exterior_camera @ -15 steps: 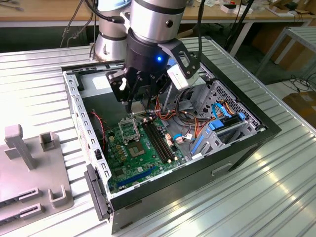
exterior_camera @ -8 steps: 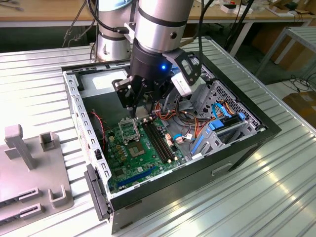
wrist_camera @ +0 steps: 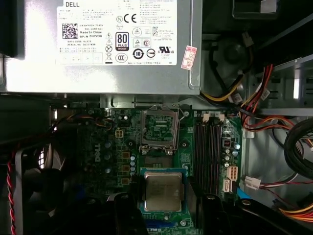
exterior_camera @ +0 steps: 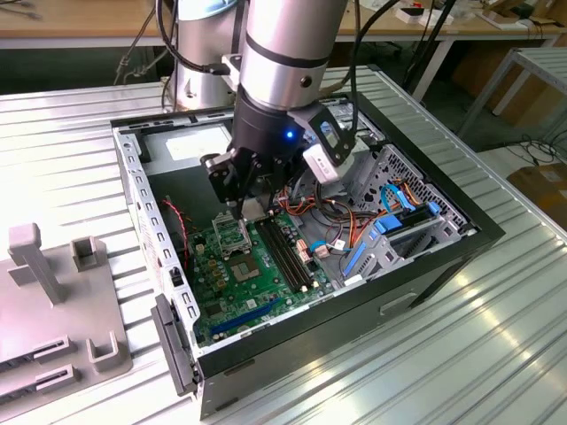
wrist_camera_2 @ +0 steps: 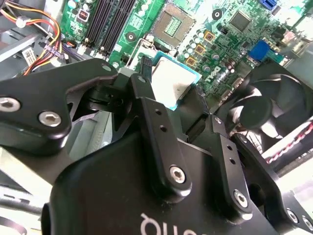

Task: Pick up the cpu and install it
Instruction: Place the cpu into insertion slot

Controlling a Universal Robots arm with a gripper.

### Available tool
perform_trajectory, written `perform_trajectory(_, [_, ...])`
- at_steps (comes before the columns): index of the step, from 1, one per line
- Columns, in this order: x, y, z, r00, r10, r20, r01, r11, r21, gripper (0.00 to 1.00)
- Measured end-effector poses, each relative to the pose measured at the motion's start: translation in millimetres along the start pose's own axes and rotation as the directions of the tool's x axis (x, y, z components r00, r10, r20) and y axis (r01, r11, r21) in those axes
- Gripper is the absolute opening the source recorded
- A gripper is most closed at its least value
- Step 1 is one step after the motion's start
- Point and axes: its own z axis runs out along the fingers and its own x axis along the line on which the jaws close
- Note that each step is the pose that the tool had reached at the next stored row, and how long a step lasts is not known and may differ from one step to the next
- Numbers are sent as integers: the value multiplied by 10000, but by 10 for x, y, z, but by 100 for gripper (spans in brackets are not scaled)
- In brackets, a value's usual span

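The cpu [wrist_camera: 163, 192], a small square plate with a silver-grey face and green rim, sits between the two black fingers of my gripper [wrist_camera: 163, 197], which is shut on it. In the second wrist view the cpu [wrist_camera_2: 168, 81] hangs level above the green motherboard [wrist_camera_2: 230, 54], a short way off the open socket [wrist_camera_2: 172, 23]. The socket [wrist_camera: 159, 128] has its metal frame lifted and holds nothing. In the exterior view my gripper [exterior_camera: 244, 209] reaches down into the open computer case, just above the socket [exterior_camera: 232, 235].
A large grey power supply [wrist_camera: 98, 44] with a white label lies beyond the socket. Memory slots [wrist_camera: 208, 152] run beside it, and a black fan [wrist_camera_2: 274, 105] sits on the other side. Bundled cables [wrist_camera: 259, 98] crowd the drive bay. A grey fixture [exterior_camera: 53, 301] stands at the exterior view's left.
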Motion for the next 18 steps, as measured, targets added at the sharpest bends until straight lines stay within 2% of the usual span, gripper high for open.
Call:
perform_trajectory(1, [-1, 0, 45, 10000, 1, 0, -1, 10000, 1, 47])
perform_trajectory(7, [-3, 1, 146, 10000, 1, 0, -1, 10000, -1, 47])
perform_trajectory(18, [-3, 1, 149, 10000, 1, 0, -1, 10000, -1, 47])
